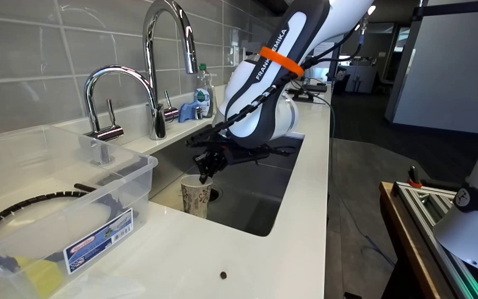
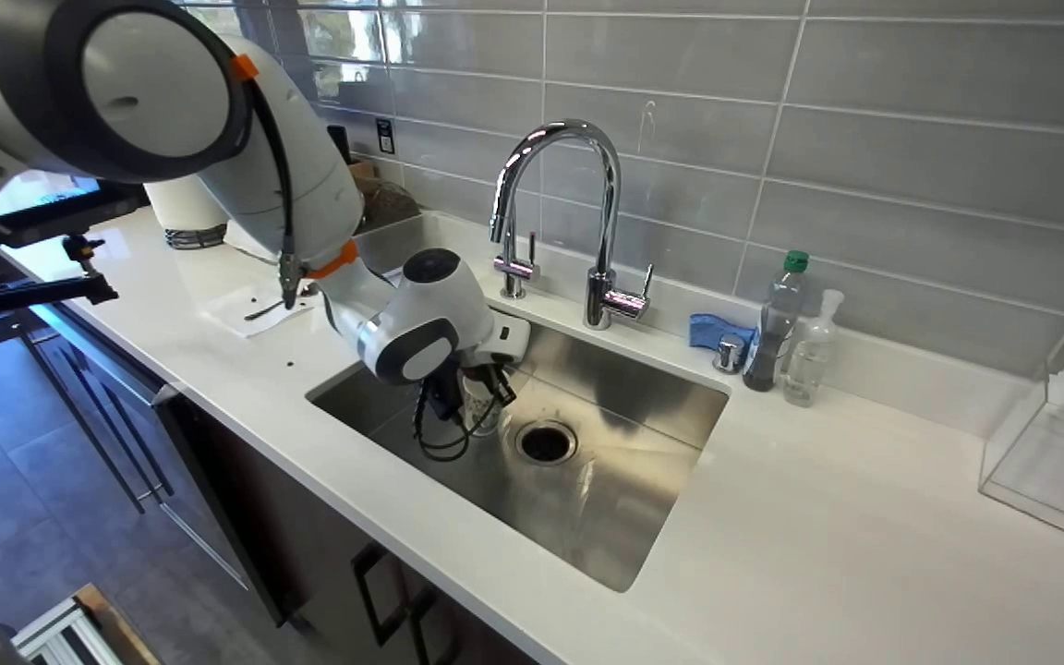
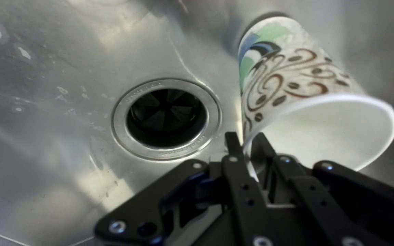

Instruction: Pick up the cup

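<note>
The cup, a tapered off-white paper cup with brown swirls, stands in the sink; it shows in both exterior views [image 1: 195, 199] [image 2: 481, 406] and at the upper right of the wrist view [image 3: 296, 65]. Its mouth faces up. My gripper [image 3: 247, 139] straddles the near-left part of the rim, with one fingertip outside the cup and one inside. The fingers are close together, but a narrow gap shows beside the rim. In an exterior view the fingertips [image 1: 204, 177] are at the cup's rim. The arm partly hides the cup [image 2: 481, 406] in an exterior view.
The metal sink [image 2: 587, 517] has a drain [image 3: 166, 118] beside the cup. Faucets [image 2: 606, 231] stand behind the sink. A soap bottle [image 1: 204, 97] and a blue holder [image 2: 717, 331] stand on the ledge. A clear plastic bin [image 1: 139, 187] is on the counter.
</note>
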{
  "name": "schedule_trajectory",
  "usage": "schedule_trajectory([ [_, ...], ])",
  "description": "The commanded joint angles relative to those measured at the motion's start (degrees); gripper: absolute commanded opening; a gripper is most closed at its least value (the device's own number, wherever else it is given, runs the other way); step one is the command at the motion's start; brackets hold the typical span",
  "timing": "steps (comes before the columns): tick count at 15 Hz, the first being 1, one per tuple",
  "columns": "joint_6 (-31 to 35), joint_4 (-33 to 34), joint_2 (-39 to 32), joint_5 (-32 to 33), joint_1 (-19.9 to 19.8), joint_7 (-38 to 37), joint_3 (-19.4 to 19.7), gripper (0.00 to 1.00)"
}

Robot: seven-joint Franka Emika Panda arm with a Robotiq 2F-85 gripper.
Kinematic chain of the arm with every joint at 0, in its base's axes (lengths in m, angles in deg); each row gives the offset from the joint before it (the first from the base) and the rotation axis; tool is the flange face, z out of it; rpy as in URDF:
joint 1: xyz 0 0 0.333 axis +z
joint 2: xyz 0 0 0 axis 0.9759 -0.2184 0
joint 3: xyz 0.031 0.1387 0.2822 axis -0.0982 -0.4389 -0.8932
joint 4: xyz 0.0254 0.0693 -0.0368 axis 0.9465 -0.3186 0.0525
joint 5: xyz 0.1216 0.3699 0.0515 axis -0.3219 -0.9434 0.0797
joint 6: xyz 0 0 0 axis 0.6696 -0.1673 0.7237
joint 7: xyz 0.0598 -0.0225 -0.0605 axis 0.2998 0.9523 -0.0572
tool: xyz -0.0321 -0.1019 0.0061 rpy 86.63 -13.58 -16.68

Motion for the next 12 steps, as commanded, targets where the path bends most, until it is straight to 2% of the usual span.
schedule_trajectory([
  [1, -1.16, -0.61, 0.58, 3.15, 3.28, -5.75, 4.40, 0.00],
  [7, -1.49, -0.55, 0.69, 4.43, 4.88, -8.01, 6.25, 0.01],
  [12, -1.78, -1.11, 1.38, 6.17, 2.46, -6.11, 3.36, 0.01],
])
